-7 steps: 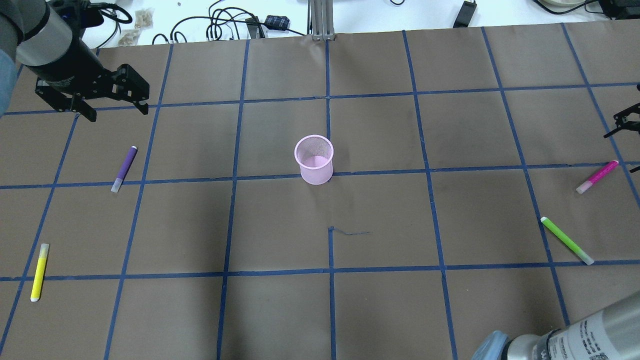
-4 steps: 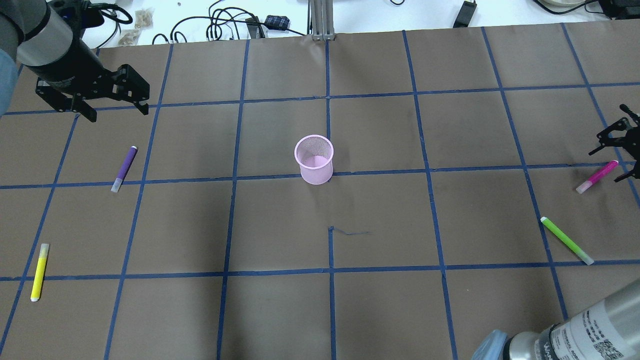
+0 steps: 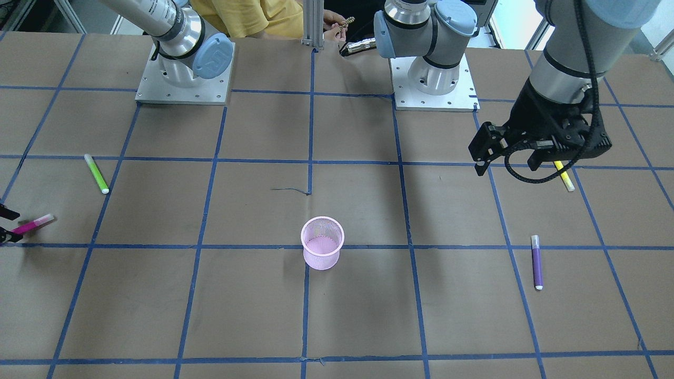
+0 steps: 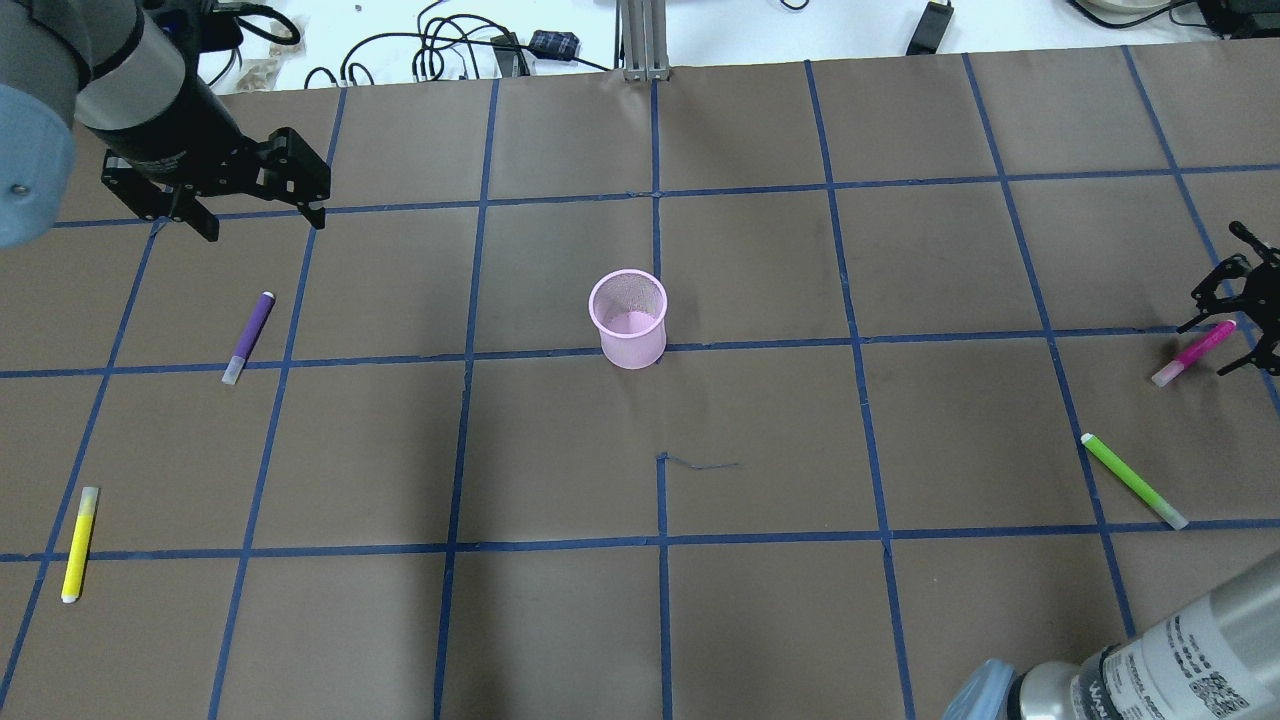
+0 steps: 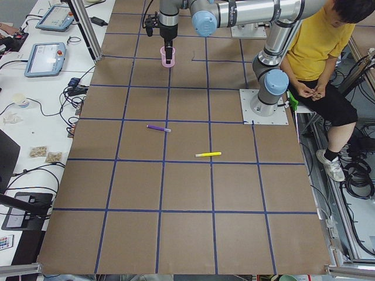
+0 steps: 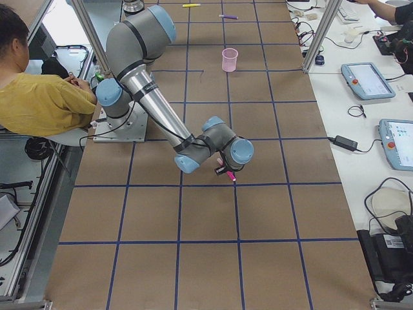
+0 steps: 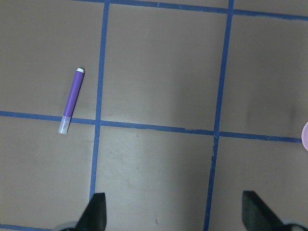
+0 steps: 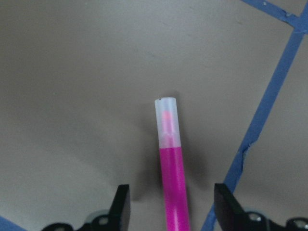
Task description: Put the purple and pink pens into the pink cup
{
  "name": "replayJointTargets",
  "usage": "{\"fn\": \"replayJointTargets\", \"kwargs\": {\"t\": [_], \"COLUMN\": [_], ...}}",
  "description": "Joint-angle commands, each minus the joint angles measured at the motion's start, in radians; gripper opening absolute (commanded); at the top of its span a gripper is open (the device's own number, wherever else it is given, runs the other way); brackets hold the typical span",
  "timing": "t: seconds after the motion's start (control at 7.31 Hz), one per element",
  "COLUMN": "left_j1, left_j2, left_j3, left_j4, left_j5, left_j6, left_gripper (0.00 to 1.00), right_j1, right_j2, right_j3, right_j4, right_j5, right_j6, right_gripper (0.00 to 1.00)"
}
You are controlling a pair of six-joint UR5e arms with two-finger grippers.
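left gripper [image 4: 265,226] spread wide, hovering just past the purple pen [image 4: 248,337], which lies flat well left of the pink cup [image 4: 628,318] | right gripper [image 8: 172,207] also spread, fingers either side of the pink pen [image 4: 1193,353], not pinching it | yellow pen [image 4: 79,544] and green pen [image 4: 1134,481] lying nearer the robot | right gripper cut off at overhead frame edge

Brown paper [image 4: 760,620] gridded with blue tape [image 4: 663,545] covers the table [image 4: 300,640]. Cables [image 4: 430,60] clutter the white bench [image 4: 760,30] at upper left.
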Motion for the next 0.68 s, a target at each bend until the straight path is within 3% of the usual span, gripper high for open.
{"fn": "replayJointTargets", "kwargs": {"t": [0.0,0.14,0.27,0.41,0.55], "left_j1": [-0.067,-0.072,-0.101,-0.121,-0.124], "left_j2": [0.015,0.023,0.018,0.018,0.023], "left_j3": [0.021,0.028,0.028,0.029,0.029], "left_j4": [-0.002,-0.024,-0.027,-0.027,-0.028], "left_j5": [0.022,0.011,0.008,0.009,0.008], "left_j6": [-0.046,-0.049,-0.064,-0.068,-0.068], "left_gripper": [1.00,1.00,1.00,1.00,1.00], "right_j1": [0.000,0.000,0.000,0.000,0.000], "right_j2": [0.015,0.015,0.015,0.012,0.008], "right_j3": [-0.004,-0.004,-0.004,-0.004,-0.007], "right_j4": [-0.002,-0.002,-0.003,-0.002,0.003], "right_j5": [0.000,0.000,0.003,0.003,0.003], "right_j6": [0.003,0.003,0.003,0.003,0.006], "right_gripper": [0.50,0.41,0.14,0.00,0.00]}}
